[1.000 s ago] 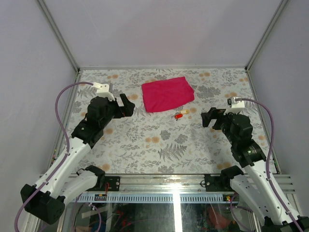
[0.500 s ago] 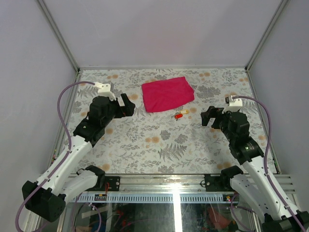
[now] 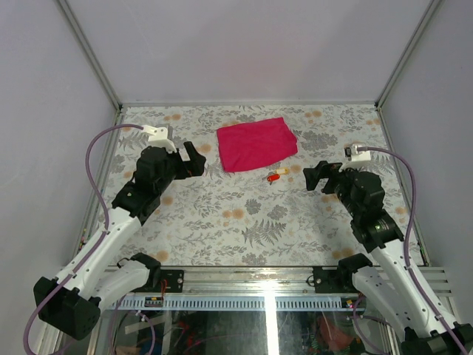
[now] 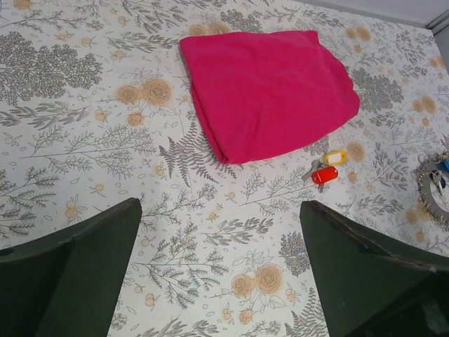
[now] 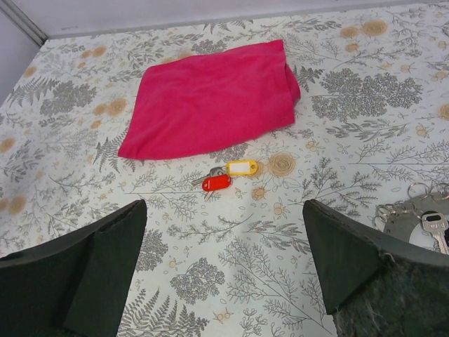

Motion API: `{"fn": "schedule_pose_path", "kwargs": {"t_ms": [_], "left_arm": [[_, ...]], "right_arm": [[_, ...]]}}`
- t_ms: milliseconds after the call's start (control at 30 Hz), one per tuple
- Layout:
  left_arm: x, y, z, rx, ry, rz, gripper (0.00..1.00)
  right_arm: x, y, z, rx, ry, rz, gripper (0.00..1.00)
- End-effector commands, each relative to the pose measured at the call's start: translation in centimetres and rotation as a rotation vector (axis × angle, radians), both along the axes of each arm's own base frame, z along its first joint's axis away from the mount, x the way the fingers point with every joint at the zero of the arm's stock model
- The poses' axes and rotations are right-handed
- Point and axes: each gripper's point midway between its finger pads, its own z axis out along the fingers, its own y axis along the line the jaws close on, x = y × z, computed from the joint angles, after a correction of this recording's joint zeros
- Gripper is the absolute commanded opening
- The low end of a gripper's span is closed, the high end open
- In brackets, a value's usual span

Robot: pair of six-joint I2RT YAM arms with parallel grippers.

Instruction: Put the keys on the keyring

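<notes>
Progress looks close to nil, as far as I can judge. The tagged keys [image 5: 224, 175], one with a red tag and one with a yellow tag, lie loose on the bench [image 3: 244, 222] just in front of the near edge of the pink cloth [image 3: 256, 143]. They are apart from the keyring [image 5: 410, 216]. The ring lies flat on the bench to the right of them, at the lower right corner of the right wrist view and at the right edge of the left wrist view. In the overhead view the right arm [image 3: 366, 200] hides it. A silver key and some small rings lie at the keyring, but I cannot tell whether they are threaded onto it.

Both sets of jaws stand wide and hold nothing. The left arm [image 3: 148, 181] hangs over the left side of the bench, well away from the keys. The right jaws hang near the keyring. Every step is left: picking up the ring, picking up the tagged keys and working them onto the coil.

The bench wears a pale cover printed with grey ferns and orange blooms. Plain pale walls [image 3: 244, 52] and metal frame posts [image 3: 89, 53] close it in on three sides.
</notes>
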Motion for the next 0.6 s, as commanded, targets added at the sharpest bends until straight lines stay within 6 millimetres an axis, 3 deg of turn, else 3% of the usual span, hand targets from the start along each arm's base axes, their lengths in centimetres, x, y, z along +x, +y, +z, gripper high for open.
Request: {"fn": "schedule_pose_path", "kwargs": {"t_ms": [0, 267, 567], "left_arm": [[0.9, 0.5, 1.9, -0.021, -0.079, 0.038, 1.0], [0.9, 1.0, 2.5, 0.001, -0.081, 0.05, 1.0], [0.8, 1.4, 3.0, -0.001, -0.109, 0.068, 1.0]], "right_arm": [[0.7, -0.3, 2.3, 0.008, -0.078, -0.023, 0.99], [0.8, -0.7, 1.6, 0.001, 0.011, -0.063, 0.99], [0.8, -0.7, 2.0, 0.005, -0.014, -0.061, 0.99]]}}
